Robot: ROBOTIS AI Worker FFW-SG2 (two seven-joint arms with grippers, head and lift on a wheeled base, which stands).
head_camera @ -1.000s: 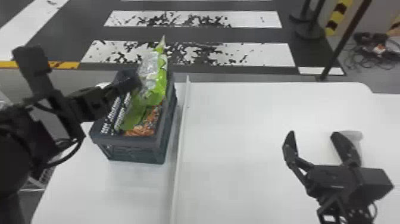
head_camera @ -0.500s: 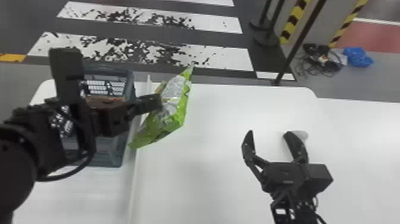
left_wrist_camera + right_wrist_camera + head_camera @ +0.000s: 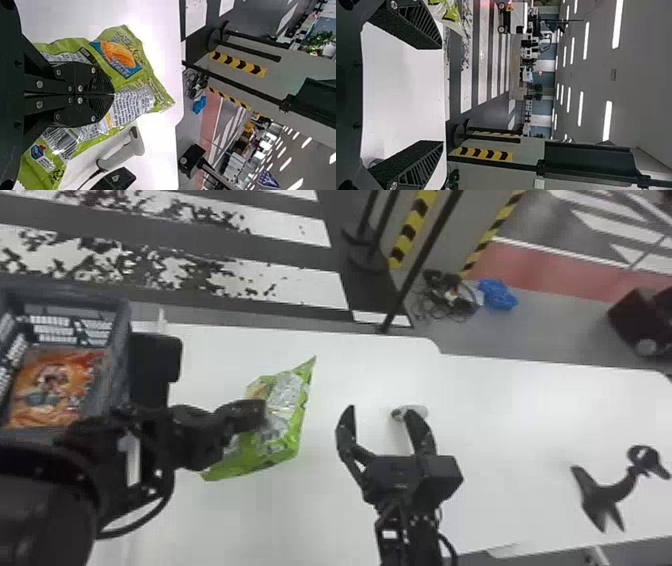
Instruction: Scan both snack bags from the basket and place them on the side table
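Over the middle-left of the white worktop (image 3: 500, 405), the green, crinkly plastic snack bag (image 3: 272, 450) hangs slantwise from the left gripper (image 3: 263, 412). Left fingers together, clamped on the bag. One corner of the bag points to the far right, the opposite end to the near left. Left wrist view: printed panels and a barcode on the surface facing that camera; the black fingers lie across the bag. To the left of that arm, dark grey slatted plastic basket (image 3: 75, 292), near the worktop's far left portion. Inside it, lying flat, an orange printed plastic snack bag (image 3: 55, 390). Right gripper (image 3: 382, 410) to the right of the green bag, apart from it; fingers wide apart, nothing between them, pointing to the far side. Just beside its right finger, on the worktop, a pale grey handheld scanner (image 3: 123, 152) with a dark cable. Well to the right, a black forked object with a curved neck (image 3: 607, 490); cannot tell what it is. On the floor beyond the far edge, a crumpled blue item (image 3: 498, 294) beside a tangle of dark cables (image 3: 450, 297).
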